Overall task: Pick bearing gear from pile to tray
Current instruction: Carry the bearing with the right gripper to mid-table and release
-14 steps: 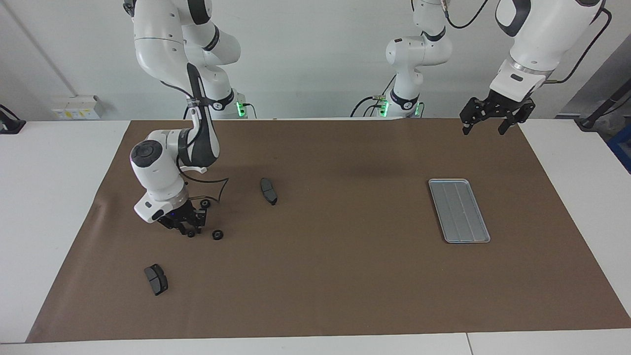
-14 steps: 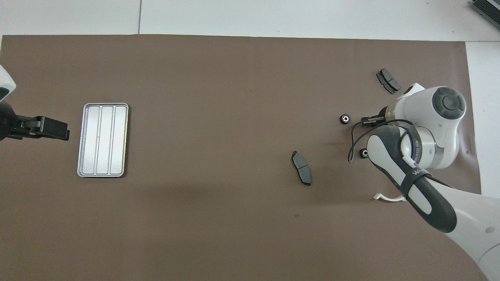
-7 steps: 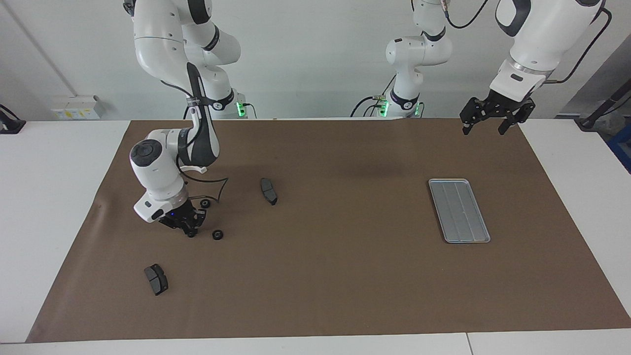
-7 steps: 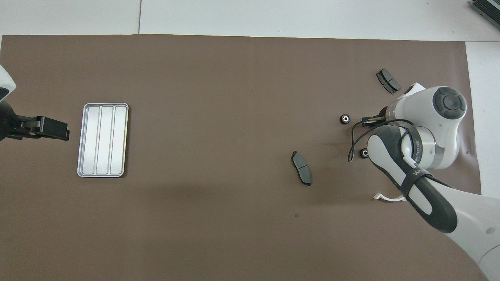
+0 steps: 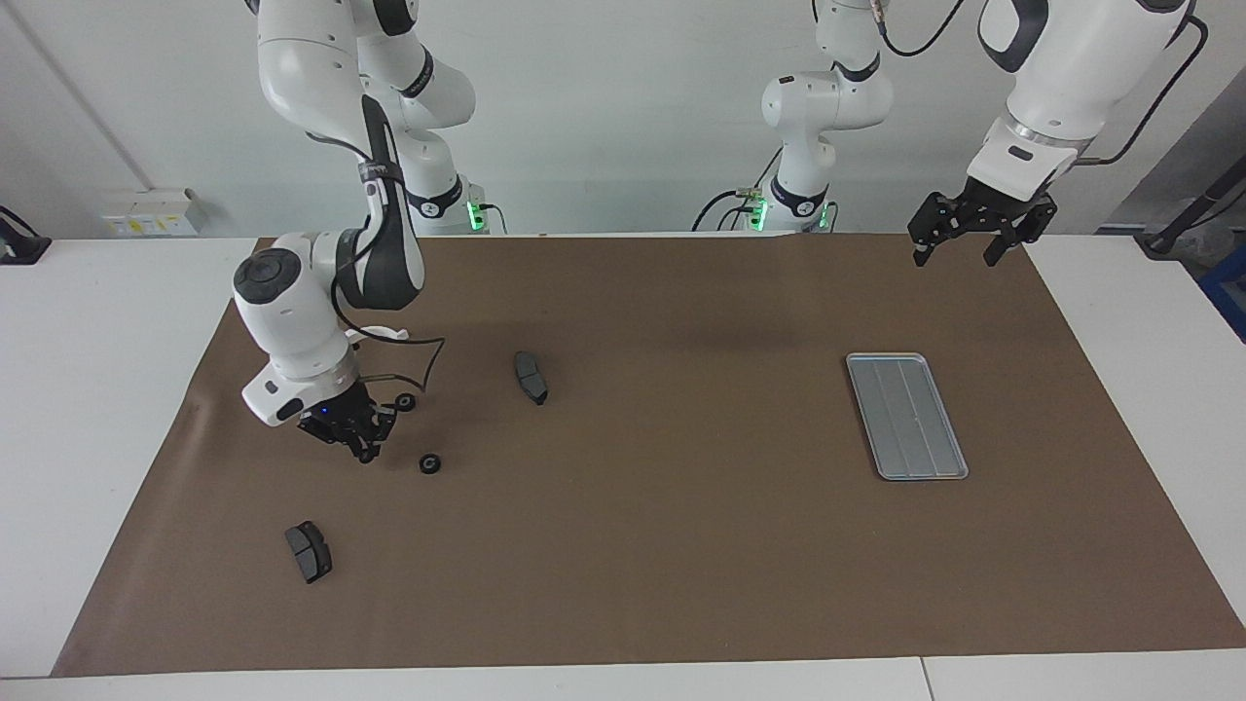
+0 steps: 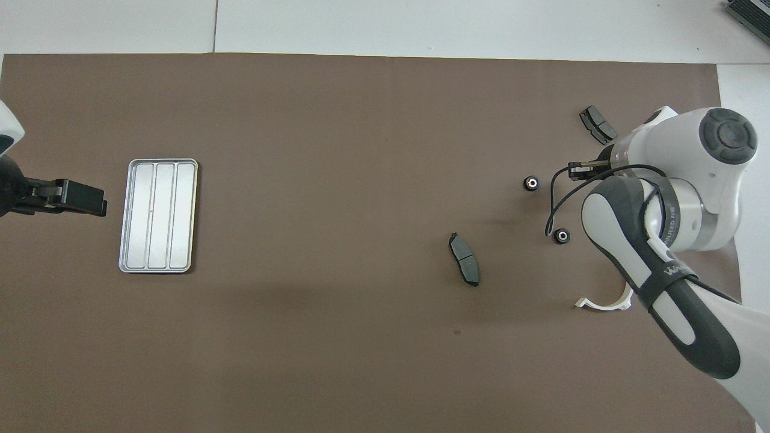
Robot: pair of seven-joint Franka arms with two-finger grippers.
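Right gripper (image 5: 362, 450) over pile, fingers closed on something small and dark.
My left gripper (image 5: 957, 248) waited spread wide near tray (image 5: 905, 416).

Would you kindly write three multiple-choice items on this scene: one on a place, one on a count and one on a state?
1. The tray lies: A toward the left arm's end; B toward the right arm's end; C on the pile.
2. Brake pads on the mat: A one; B two; C four.
3. The left end effector is: A open; B shut on a ring; C resting in the tray.

Answers:
1 A: the pile and the right end effector over it are at the right arm's end.
2 B: one pad, another.
3 A: its fingers stand apart as it waits over the mat's edge.
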